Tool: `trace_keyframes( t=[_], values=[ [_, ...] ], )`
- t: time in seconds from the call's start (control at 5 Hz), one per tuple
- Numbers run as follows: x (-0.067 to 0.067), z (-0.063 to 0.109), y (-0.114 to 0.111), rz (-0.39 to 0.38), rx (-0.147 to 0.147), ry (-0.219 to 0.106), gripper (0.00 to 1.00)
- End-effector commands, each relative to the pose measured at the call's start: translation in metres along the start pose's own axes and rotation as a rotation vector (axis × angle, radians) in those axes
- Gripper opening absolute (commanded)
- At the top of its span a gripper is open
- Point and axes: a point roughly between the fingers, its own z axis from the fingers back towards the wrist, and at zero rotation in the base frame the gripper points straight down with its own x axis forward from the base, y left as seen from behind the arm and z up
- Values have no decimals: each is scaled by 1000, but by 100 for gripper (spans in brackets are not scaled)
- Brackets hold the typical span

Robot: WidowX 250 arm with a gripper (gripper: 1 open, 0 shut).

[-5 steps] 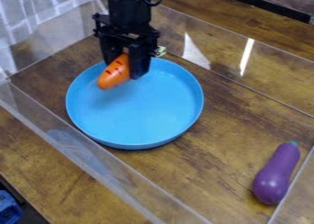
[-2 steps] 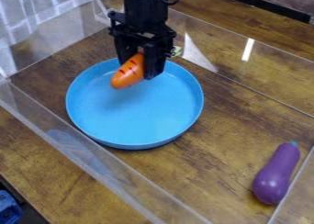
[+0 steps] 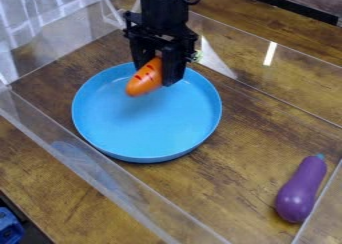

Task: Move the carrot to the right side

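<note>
The small orange carrot (image 3: 144,78) hangs tilted in the air above the far part of the blue plate (image 3: 147,140). My black gripper (image 3: 160,66) comes down from above and is shut on the carrot's upper end, so its leafy top is hidden between the fingers. The carrot's tip points down and to the left, clear of the plate's surface.
A purple eggplant (image 3: 301,188) lies on the wooden table at the lower right. Clear acrylic walls (image 3: 60,138) fence the work area on the left and front. A white tiled wall stands at the back left.
My gripper has carried the carrot to the right and a little away from the camera, from over the plate's far left part toward its far middle.
</note>
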Motion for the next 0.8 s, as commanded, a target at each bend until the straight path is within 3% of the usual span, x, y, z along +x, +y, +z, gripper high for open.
trace_keyframes(
  t=[0.0,0.6],
  values=[
    [13,35,-9,-29,17,-112,0],
    [20,38,-29,-56,15,-118,0]
  ],
)
